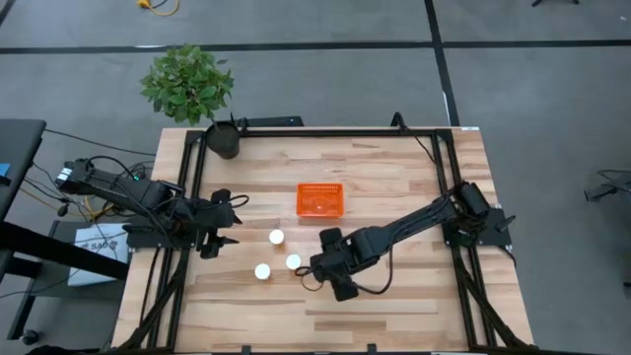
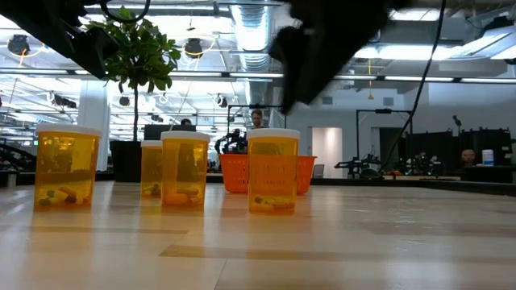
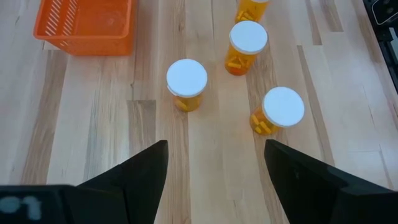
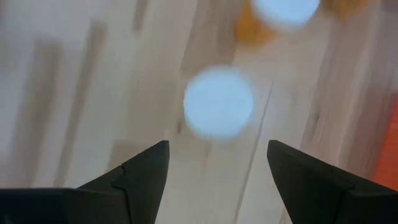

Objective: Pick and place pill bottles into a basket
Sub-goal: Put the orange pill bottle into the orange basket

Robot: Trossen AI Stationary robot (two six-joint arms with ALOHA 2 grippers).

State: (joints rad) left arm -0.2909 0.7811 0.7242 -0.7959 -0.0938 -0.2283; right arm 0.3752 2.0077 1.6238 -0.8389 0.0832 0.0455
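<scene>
Hovering just beside the nearest bottle [image 1: 294, 261], the right hand [image 1: 317, 266] is sitting w/ fingers spread, nothing between them; its wrist view is showing a blurred white cap [image 4: 219, 102] centred ahead of the gap. Right arm is stretching low and diagonal across the table [image 1: 394, 306] from its base on the far side of the basket [image 1: 320, 200].

Pill bottles: only three caps are showing from above, all on the side of the basket toward the left arm and a bit nearer the table's front edge — the others at [image 1: 277, 237] and [image 1: 262, 271]. A fourth is peeking in at the left wrist view's edge [image 3: 251, 9]. Basket looks empty.

Handling, my guess: amber plastic, few pills inside, so light, stiff, smooth-sided and easy to tip. Best taking hold around the body just under the cap, squarely, w/ modest squeeze.

Left hand [image 1: 229, 229] is waiting near the bottles, opposite the right hand, fingers also apart and empty.
</scene>
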